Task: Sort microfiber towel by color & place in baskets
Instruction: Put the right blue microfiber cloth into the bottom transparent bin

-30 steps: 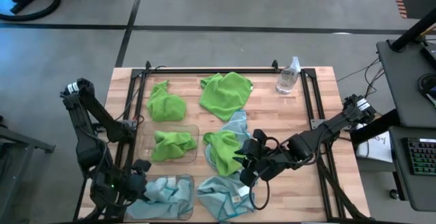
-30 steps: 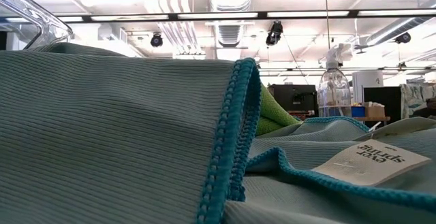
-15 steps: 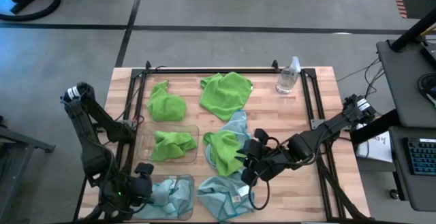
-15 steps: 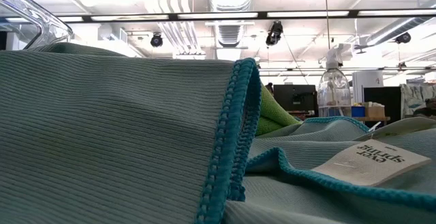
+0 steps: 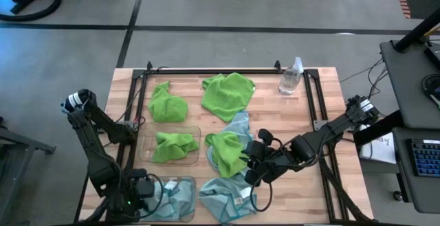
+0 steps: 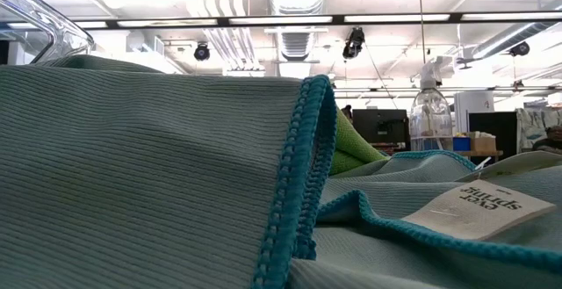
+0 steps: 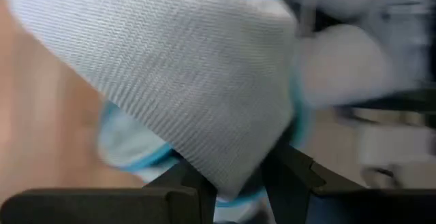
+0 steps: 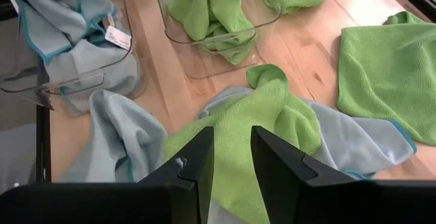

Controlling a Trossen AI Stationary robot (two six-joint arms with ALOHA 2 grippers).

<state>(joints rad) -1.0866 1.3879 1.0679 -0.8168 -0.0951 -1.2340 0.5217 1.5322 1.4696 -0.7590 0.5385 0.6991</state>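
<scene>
My left gripper [image 5: 146, 188] is at the left end of the near basket [image 5: 184, 216], part open, letting go of a pale blue towel [image 5: 172, 193] over it. The far basket [image 5: 146, 138] holds a green towel [image 5: 172, 147]. My right gripper [image 5: 247, 165] hovers mostly shut over a crumpled green towel [image 5: 225, 150] at mid-table, which lies on a blue towel [image 5: 238, 124]. Another blue towel [image 5: 227, 200] with a white tag [image 6: 479, 210] lies by the near edge. Two green towels [image 5: 167, 104] [image 5: 228, 94] lie farther back. My left gripper [image 7: 238, 183] has the pale blue towel loose between its two fingers, on a bunched part beside the teal hem [image 7: 235, 173]. How many layers it has, I cannot tell. The cloth spreads out ahead of the fingers; the rest lies in the near basket.
A clear spray bottle [image 5: 291, 76] stands near the far right corner, inside the black frame rail [image 5: 213, 69]. Bare wood lies to the right of the towels [image 5: 302, 185]. In the low view a blue towel [image 6: 140, 166] fills most of the picture.
My left arm has come down, its gripper staying at the left end of the near basket with the blue towel. My right gripper has stayed over the green towel.
</scene>
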